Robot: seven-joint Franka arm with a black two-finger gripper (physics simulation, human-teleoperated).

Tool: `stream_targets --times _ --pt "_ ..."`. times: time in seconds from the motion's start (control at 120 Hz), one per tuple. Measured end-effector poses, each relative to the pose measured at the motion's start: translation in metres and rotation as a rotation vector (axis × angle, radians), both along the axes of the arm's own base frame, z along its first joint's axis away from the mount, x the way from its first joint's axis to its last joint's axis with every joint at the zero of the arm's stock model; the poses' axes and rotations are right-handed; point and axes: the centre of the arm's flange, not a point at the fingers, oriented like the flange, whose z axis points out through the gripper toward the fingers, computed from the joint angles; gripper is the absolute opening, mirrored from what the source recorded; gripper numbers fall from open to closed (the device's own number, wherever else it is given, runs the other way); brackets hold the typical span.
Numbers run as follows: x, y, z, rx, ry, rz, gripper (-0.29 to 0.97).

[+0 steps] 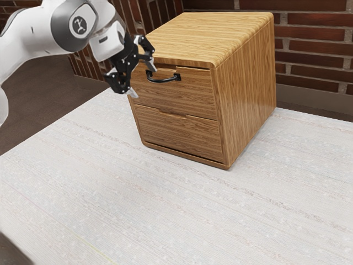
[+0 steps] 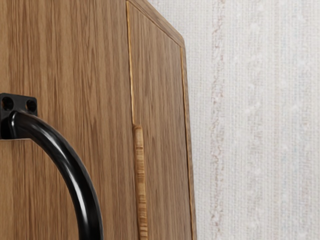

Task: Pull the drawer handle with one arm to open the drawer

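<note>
One gripper [image 1: 141, 78], fingers spread, unclamped, by the handle [image 1: 164, 79] at its end on the exterior view's left. Top drawer [image 1: 187, 96]: flush in cabinet [image 1: 245, 83]. Risk, I judge: gripping this far off-centre slips off the curve.

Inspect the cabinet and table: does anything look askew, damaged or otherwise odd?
Nothing is damaged or spilled. The cabinet stands upright on the table, both drawer fronts level. One oddity: only the upper drawer carries a black handle; the lower drawer has a plain front.
</note>
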Motion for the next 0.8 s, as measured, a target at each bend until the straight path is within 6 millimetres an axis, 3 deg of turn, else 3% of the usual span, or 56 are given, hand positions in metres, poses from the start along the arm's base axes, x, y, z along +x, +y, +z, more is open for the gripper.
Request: stream_targets --times 0.467,0.8 --pt "0.011 -0.002 -0.017 0.004 0.010 -0.021 0.67" --pt "0.013 -0.002 -0.018 0.006 0.008 -0.026 0.47"
